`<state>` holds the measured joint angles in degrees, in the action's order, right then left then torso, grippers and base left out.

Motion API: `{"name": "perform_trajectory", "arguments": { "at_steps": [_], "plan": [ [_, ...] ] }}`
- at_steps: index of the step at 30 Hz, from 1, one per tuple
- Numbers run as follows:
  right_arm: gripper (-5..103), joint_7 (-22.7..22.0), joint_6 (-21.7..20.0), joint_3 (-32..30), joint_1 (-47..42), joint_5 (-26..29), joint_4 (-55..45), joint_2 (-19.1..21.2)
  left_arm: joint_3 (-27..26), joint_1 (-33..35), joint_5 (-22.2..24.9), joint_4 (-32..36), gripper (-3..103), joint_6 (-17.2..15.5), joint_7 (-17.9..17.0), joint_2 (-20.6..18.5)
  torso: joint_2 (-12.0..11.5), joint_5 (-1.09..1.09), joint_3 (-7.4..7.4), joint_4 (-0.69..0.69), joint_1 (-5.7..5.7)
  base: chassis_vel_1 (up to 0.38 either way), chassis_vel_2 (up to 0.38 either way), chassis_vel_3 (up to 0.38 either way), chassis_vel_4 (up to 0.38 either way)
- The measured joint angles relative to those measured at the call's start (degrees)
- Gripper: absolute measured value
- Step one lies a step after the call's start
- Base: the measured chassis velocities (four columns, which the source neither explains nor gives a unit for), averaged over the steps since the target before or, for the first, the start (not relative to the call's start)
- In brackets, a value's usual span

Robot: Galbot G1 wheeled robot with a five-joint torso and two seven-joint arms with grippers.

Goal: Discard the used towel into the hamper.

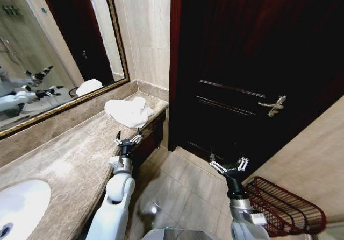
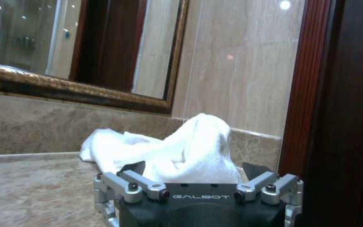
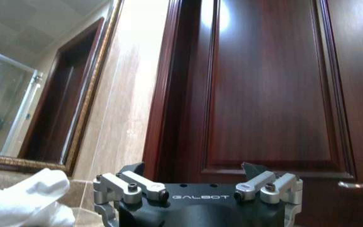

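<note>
A crumpled white towel [image 1: 129,112] lies at the far end of the marble counter [image 1: 70,159], by the wall corner. It also rises white and bunched [image 2: 168,151] in the left wrist view and at the edge [image 3: 24,201] of the right wrist view. My left gripper [image 1: 128,136] is open over the counter edge, a short way in front of the towel and pointing at it. My right gripper [image 1: 229,163] hangs open above the floor, facing the dark door. The hamper [image 1: 285,207], a dark red-brown wire basket, stands on the floor just right of my right arm.
A dark wooden door [image 1: 252,62] with a metal lever handle [image 1: 274,105] stands straight ahead. A gold-framed mirror [image 1: 54,51] runs along the wall on the left. A white sink [image 1: 21,205] sits in the near counter. Tiled floor [image 1: 183,191] lies between counter and hamper.
</note>
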<state>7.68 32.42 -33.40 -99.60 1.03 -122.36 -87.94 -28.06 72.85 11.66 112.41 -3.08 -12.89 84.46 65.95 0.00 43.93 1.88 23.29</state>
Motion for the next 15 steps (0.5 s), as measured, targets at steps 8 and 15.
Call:
{"name": "perform_trajectory", "arguments": {
  "at_steps": [8, 15],
  "plan": [
    [100, -0.4, -0.3, -0.7, 0.3, -0.1, 1.2, -0.1, 1.7, -10.4, 1.8, -8.5, 100, -2.5, -2.1, -2.0, 0.0, -0.01, 0.0, -0.01, 0.0, 0.0, 0.0, 0.0, 0.0],
    [100, -0.4, -0.3, -1.0, 0.4, -0.1, 1.8, -0.5, 3.7, -17.6, 5.3, -15.3, 100, -3.9, -3.7, -2.9, 0.0, 0.0, 0.0, 0.0, 0.01, 0.0, 0.0, 0.0, 0.0]
  ]
}}
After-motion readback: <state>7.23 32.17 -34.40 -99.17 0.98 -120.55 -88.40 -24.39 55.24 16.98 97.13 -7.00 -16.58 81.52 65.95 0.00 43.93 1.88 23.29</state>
